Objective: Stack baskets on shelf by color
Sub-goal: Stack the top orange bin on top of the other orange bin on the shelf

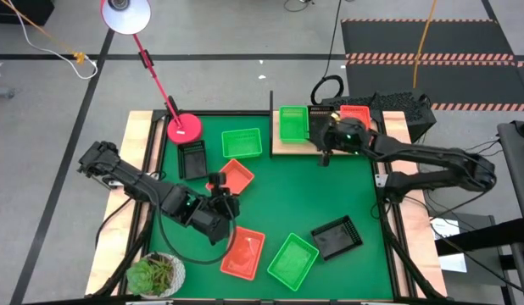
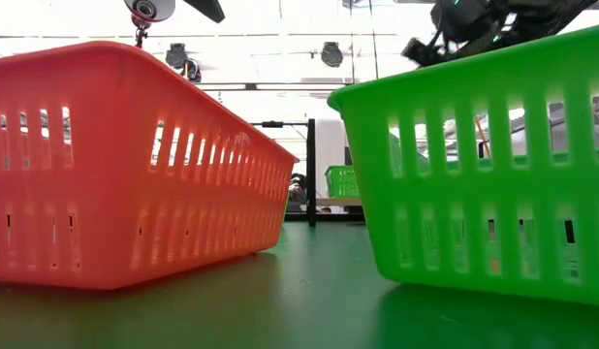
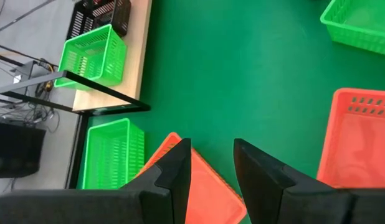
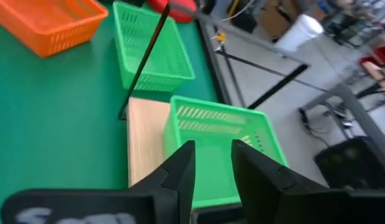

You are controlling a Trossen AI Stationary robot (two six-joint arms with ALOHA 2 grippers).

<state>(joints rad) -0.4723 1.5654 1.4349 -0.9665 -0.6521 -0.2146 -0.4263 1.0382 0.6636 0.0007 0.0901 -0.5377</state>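
High view: green mat [image 1: 279, 203] on table; grey floor [image 1: 58, 119] around

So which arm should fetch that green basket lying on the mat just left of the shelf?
Probably right: its hand hangs over the shelf, close to that green basket. The left hand is by an orange basket.

We see the baskets as slotted moulded plastic, slightly glossy: the orange-red basket [image 2: 135, 165] and green basket [image 2: 484, 165] catch light on their walls. The shelf [image 4: 146, 140] is pale, matt bare wood; the green mat [image 1: 287, 199] looks smooth and matt. Both grippers' fingers [image 3: 174, 177] are dark matt plastic.
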